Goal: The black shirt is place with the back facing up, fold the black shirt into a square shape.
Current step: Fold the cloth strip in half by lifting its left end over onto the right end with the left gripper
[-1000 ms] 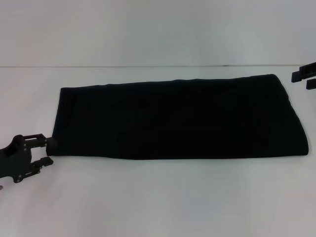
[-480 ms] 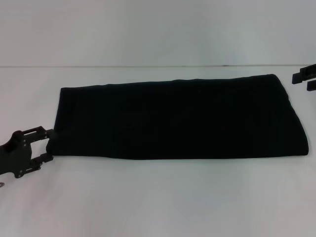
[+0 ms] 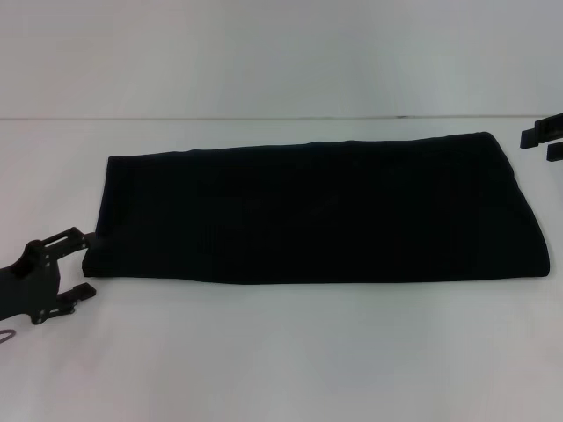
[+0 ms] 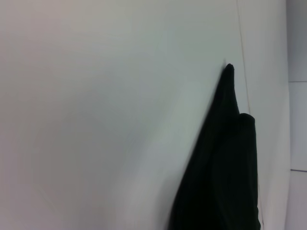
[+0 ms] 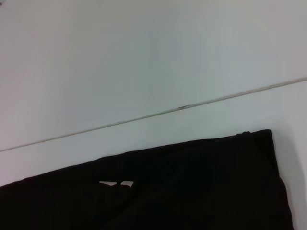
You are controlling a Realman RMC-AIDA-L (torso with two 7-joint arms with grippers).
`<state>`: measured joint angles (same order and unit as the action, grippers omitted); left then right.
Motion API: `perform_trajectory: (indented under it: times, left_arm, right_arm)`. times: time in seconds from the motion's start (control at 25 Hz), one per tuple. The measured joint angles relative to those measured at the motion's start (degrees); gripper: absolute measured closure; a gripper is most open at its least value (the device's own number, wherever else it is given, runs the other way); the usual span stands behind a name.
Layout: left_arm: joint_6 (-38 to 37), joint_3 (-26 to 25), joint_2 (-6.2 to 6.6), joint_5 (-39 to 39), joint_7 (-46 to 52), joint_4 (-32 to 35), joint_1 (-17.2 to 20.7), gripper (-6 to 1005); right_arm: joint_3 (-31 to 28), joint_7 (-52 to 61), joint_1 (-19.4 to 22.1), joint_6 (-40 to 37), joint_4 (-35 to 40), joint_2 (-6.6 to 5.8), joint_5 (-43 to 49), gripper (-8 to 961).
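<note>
We see the black shirt (image 3: 317, 211) lying mid-table as a long, flat band, running from nine o'clock across to three o'clock, its print almost all out of sight. So the lengthwise folds look done; we judge the crosswise fold that makes a square is still ahead. The left gripper (image 3: 77, 264) sits at the shirt's eight o'clock corner, fingers spread wide, upper tip touching the cloth edge and gripping nothing, as far as we can tell from this angle. The right gripper (image 3: 544, 139) waits beyond the two o'clock corner, clear of the fabric; its fingers are partly open.
</note>
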<state>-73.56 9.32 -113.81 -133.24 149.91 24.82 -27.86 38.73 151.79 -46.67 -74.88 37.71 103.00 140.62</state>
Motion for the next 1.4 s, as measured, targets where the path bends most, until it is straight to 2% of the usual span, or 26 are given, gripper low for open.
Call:
perform_trajectory:
  times: [0.64, 0.96, 1.12, 1.4]
  left_arm:
    - [4.79, -0.04, -0.28, 0.49, -0.01, -3.79, -2.67, 139]
    - [4.54, 0.04, -1.14, 2.08, -1.07, -4.4, -4.51, 140]
    - [3.45, 0.1, -1.15, 4.7, -2.66, -4.36, -4.42, 152]
    - [6.17, 0.54, -1.28, 4.49, -2.76, -5.21, -3.87, 193]
  right_arm:
    - [-0.1, -0.04, 0.0, 0.08, 0.0, 0.0, 0.0, 400]
    - [-0.14, -0.33, 0.0, 0.09, 0.0, 0.0, 0.0, 398]
    - [-0.14, -0.37, 0.0, 0.09, 0.03, 0.0, 0.0, 399]
    - [-0.15, -0.44, 0.07, 0.09, 0.08, 0.0, 0.0, 402]
